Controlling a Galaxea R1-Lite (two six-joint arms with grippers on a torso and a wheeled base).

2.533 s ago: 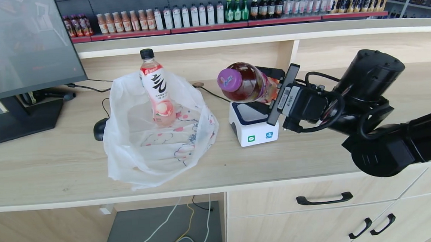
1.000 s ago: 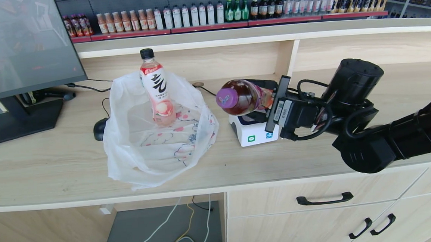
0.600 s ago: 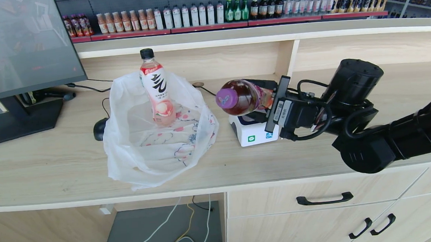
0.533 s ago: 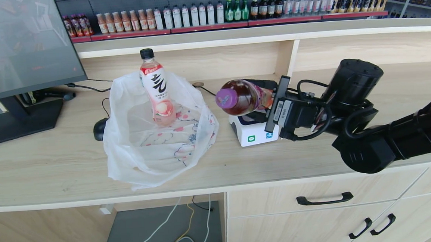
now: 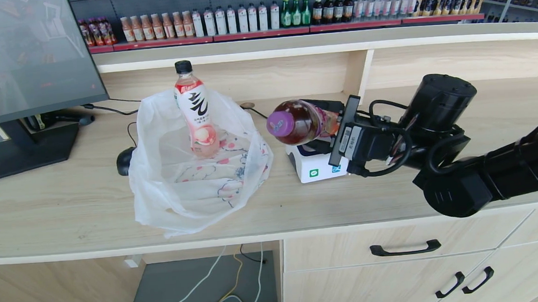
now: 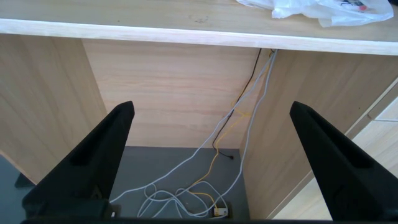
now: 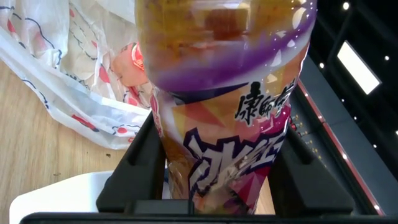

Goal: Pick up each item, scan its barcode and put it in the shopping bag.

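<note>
Sinks closer to the scanner than moments ago and edges toward the bag. Grips the tea bottle in the closed right hand, sideways, just above the scanner. Points the cap at the bag, long axis running across the surface. Calls, likely, for a carry to the left, cap first. Hangs the left hand open below the surface edge.

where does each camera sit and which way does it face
Head view: on the robot's head, facing down at the counter, shopping bag and scanner; right arm shows.
Left wrist view: low, facing under the counter at cables; open left claw frames it.
Right wrist view: along the right claw at the gripped bottle.
Shared: head and right wrist see bottle and shopping bag.
</note>
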